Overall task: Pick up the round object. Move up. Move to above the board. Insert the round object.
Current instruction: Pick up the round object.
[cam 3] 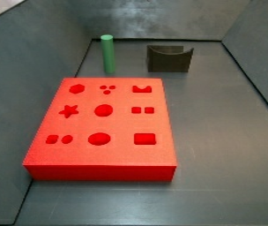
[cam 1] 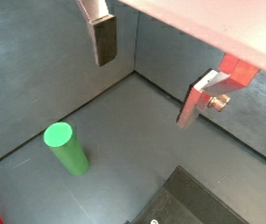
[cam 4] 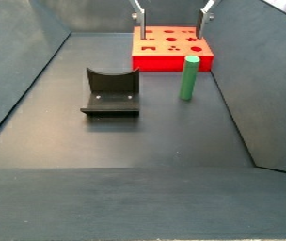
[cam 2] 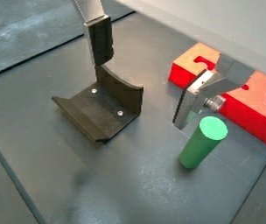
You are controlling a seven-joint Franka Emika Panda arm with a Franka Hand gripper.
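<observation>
Green round object [cam 4: 190,77] is standing upright on the dark floor, free of any contact, just near of the board's [cam 4: 171,58] front right corner in a side view. In the opposite side view the same peg [cam 3: 106,54] is standing beyond the board's [cam 3: 101,124] far edge, to the left of the dark grey notched block [cam 3: 169,57].

Gripper [cam 4: 173,13] is hanging high over the far end of the board, only its two fingers showing at the top of the other side view. Jaws are standing wide apart with nothing between them; both wrist views confirm bare silver plates with dark pads, gripper [cam 1: 147,74] and gripper [cam 2: 142,74] holding no piece.

Peg [cam 1: 66,147] is lying off to one side of the finger gap, not under it; likewise peg [cam 2: 202,143] in the second wrist picture, beside one finger.

Judgement: pick-up not yet begun. Wide opening suits a side approach around an upright cylinder. Gripper likely needs to shift over the peg and descend. Risk: a finger clipping the peg and toppling it.
</observation>
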